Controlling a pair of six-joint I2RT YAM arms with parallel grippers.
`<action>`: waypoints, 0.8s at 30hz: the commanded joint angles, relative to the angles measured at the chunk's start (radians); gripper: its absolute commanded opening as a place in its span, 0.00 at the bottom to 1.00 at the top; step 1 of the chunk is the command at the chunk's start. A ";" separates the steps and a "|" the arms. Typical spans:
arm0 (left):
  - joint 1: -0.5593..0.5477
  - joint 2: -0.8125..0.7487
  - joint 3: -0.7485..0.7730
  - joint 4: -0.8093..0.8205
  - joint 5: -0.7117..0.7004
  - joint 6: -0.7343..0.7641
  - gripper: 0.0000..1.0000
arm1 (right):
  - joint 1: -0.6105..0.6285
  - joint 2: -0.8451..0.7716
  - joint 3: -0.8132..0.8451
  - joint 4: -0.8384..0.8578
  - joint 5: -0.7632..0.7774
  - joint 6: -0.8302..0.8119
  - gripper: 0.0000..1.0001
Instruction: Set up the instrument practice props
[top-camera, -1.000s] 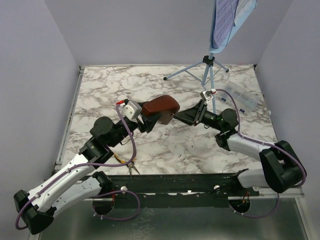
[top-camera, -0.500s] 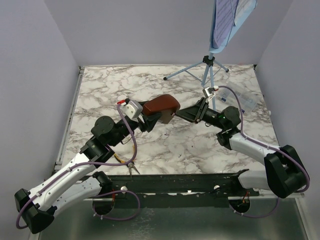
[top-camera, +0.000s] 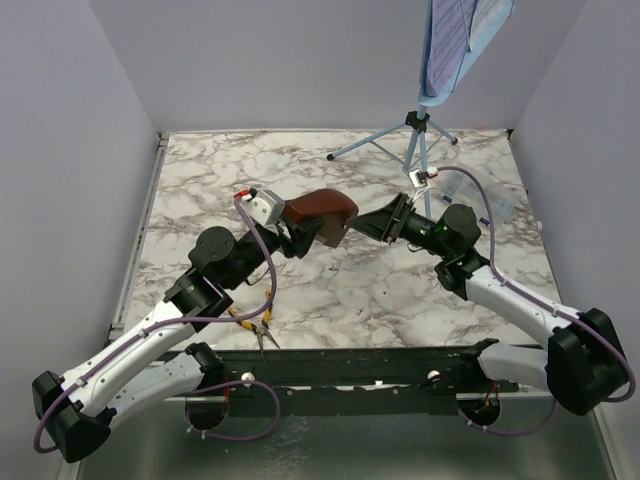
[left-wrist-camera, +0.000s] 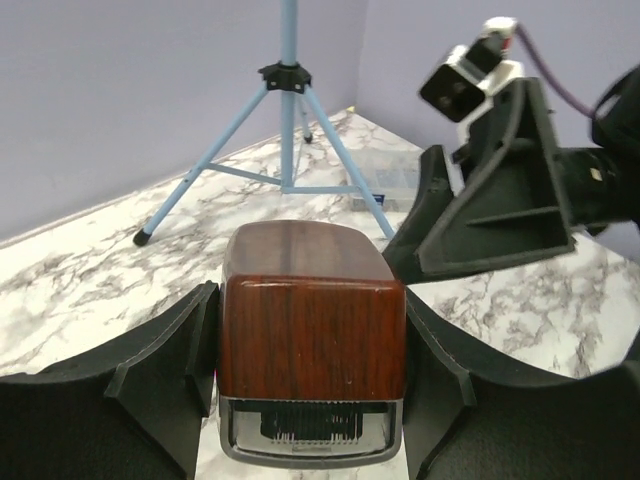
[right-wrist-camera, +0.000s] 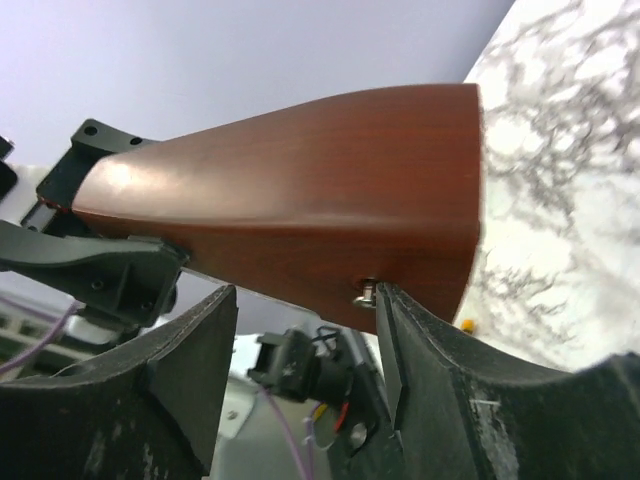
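The brown pyramid metronome (top-camera: 322, 211) is held off the table, lying on its side, in my left gripper (top-camera: 300, 238), which is shut on its narrow end. In the left wrist view the metronome (left-wrist-camera: 312, 340) fills the gap between both fingers. My right gripper (top-camera: 372, 225) is open at the metronome's wide end. In the right wrist view one fingertip (right-wrist-camera: 400, 330) touches a small metal knob on the metronome (right-wrist-camera: 300, 190). The light blue music stand (top-camera: 418, 140) stands at the back right, and the printed sheet (top-camera: 452, 35) rests on its desk.
Yellow-handled pliers (top-camera: 255, 325) lie near the front edge below my left arm. A clear plastic box (top-camera: 485, 195) lies at the right, behind my right arm. The stand's tripod legs (left-wrist-camera: 288, 110) spread over the back of the marble table (top-camera: 200, 170).
My right gripper has turned and opened slightly wider at the metronome's wide end. My left arm has shifted slightly forward with the metronome.
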 joint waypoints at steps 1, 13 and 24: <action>-0.004 0.023 0.121 0.099 -0.162 -0.140 0.00 | 0.085 -0.044 0.127 -0.291 0.221 -0.296 0.65; -0.011 0.293 0.548 -0.644 -0.480 -0.209 0.00 | 0.272 0.055 0.174 -0.390 0.569 -0.753 0.74; -0.080 0.601 0.883 -1.143 -0.739 -0.061 0.00 | 0.336 0.221 0.038 0.046 0.598 -1.123 0.78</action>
